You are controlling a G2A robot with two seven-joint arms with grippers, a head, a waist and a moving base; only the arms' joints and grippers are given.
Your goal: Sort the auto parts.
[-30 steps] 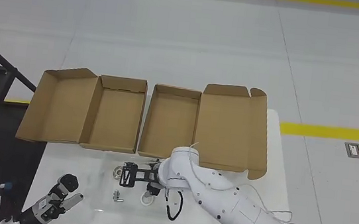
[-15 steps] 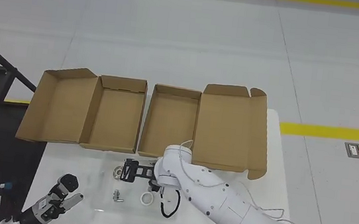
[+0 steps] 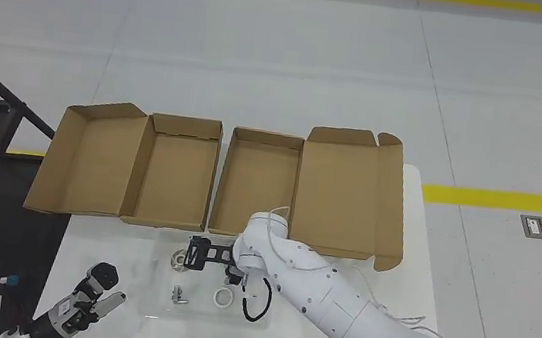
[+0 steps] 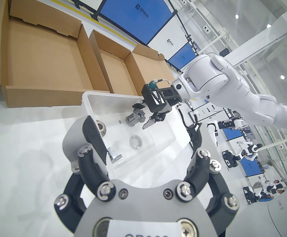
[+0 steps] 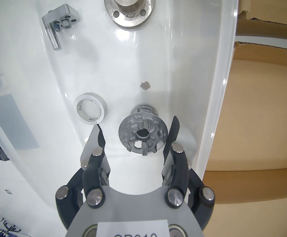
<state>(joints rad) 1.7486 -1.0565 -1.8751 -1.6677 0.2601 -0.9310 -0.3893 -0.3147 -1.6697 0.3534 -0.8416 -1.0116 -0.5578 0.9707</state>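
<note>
Grey slotted hub (image 5: 142, 135) lies in the white tray (image 5: 179, 67), between the spread fingers of the right hand (image 5: 136, 123), with neither pad clearly touching it. A silver ring (image 5: 90, 111) sits just beyond one fingertip. The left hand (image 4: 141, 125) hangs wide open, with the tray ahead of it. The labels on both hands are cut off and unreadable.

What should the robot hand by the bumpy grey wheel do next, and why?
Probably ease the right gripper a little closer to the grey hub in the white tray. Its fingers are open and lined up on either side of the hub, but the left wrist view suggests the tips stop just short of it.
</note>
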